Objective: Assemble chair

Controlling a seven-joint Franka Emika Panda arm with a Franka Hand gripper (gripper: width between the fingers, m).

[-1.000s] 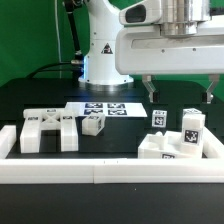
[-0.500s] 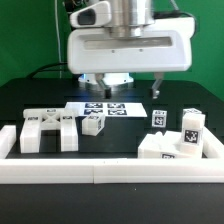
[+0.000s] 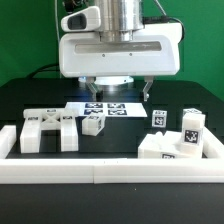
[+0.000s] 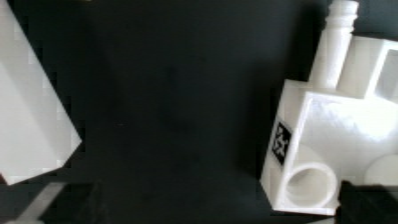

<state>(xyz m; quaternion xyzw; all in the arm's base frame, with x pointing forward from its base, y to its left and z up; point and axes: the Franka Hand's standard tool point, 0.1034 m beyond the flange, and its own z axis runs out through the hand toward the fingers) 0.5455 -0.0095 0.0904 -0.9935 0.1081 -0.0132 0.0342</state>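
The chair's white tagged pieces lie apart on the black table. A frame piece with posts (image 3: 45, 128) lies at the exterior view's left, with a small cube (image 3: 93, 124) beside it. At the right are a cube (image 3: 158, 118), an upright block (image 3: 190, 128) and a low slab (image 3: 163, 148). My gripper (image 3: 119, 95) hangs open above the table's middle, in front of the marker board (image 3: 105, 108), holding nothing. In the wrist view a white piece with a round hole and a thin post (image 4: 329, 110) lies close to one dark fingertip (image 4: 370, 198) of the gripper (image 4: 214, 205).
A long white border rail (image 3: 110, 176) runs along the front and up both sides. The arm's white base (image 3: 100, 62) stands behind the marker board. Another white slab (image 4: 27, 100) fills one edge of the wrist view.
The gripper has swung from the exterior view's right to the middle and now hangs in front of the marker board. Its jaws stay open. No piece has moved.
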